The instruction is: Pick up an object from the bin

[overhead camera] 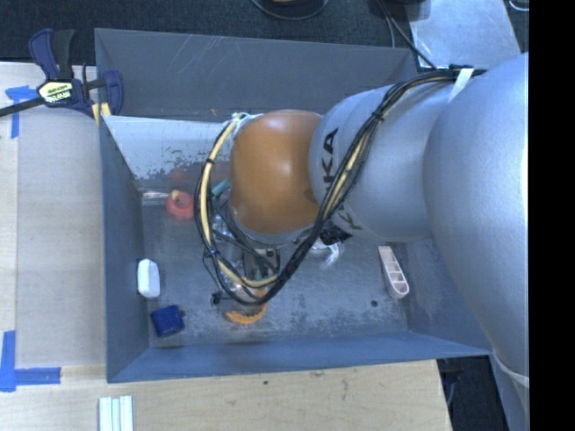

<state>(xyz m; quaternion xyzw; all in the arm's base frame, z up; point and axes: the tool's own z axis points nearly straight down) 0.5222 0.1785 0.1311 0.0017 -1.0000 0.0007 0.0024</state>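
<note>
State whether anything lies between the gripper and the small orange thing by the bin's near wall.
Nothing visible does. The gripper hangs right over the orange thing. The blue block and the white block lie apart, off to its left.

The bin (359, 317) is matt grey metal, its floor scuffed and speckled with wear. At frame centre the orange cover (269, 169) is smooth and glossy, and the silver arm casing (404, 169) has a smooth satin sheen. The white block (148, 277) and the cream slotted piece (393, 270) look like smooth plastic. The blue block (167, 320) looks matt.
</note>
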